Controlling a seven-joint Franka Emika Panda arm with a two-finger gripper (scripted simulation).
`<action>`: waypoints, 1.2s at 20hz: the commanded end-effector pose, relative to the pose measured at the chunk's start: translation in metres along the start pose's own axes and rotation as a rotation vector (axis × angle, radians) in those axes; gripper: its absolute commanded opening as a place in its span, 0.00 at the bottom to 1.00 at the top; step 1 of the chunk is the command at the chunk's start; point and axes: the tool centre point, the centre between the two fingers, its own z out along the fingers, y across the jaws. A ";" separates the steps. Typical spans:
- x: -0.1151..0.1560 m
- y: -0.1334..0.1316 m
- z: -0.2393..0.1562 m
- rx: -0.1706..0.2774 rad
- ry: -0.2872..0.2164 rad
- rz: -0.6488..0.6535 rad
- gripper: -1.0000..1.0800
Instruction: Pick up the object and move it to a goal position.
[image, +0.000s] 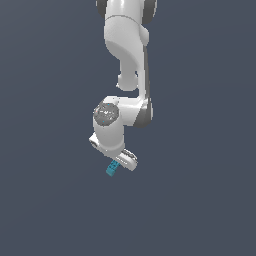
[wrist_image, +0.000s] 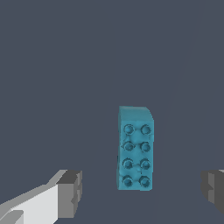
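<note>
Teal-blue studded oblong toy brick (wrist_image: 135, 148) lying on dark grey surface (wrist_image: 65, 65), at 7 o'clock below white gripper (wrist_image: 140, 188); fingers (wrist_image: 70, 192) wide apart, empty. Better to lower straight, centre brick, then close across narrow sides.

exterior: high, looking down, far | wrist: close, over brick (wrist_image: 135, 148) | shared: brick

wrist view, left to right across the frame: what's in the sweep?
One pincer finger → teal brick, studs facing the camera, in the gap and touching neither finger → other pincer finger at the frame edge. Pincer open.
</note>
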 end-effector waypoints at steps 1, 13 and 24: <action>0.004 0.002 0.004 -0.002 0.003 0.023 0.96; 0.005 0.003 0.028 -0.003 0.004 0.029 0.96; 0.006 0.003 0.055 -0.002 0.004 0.032 0.00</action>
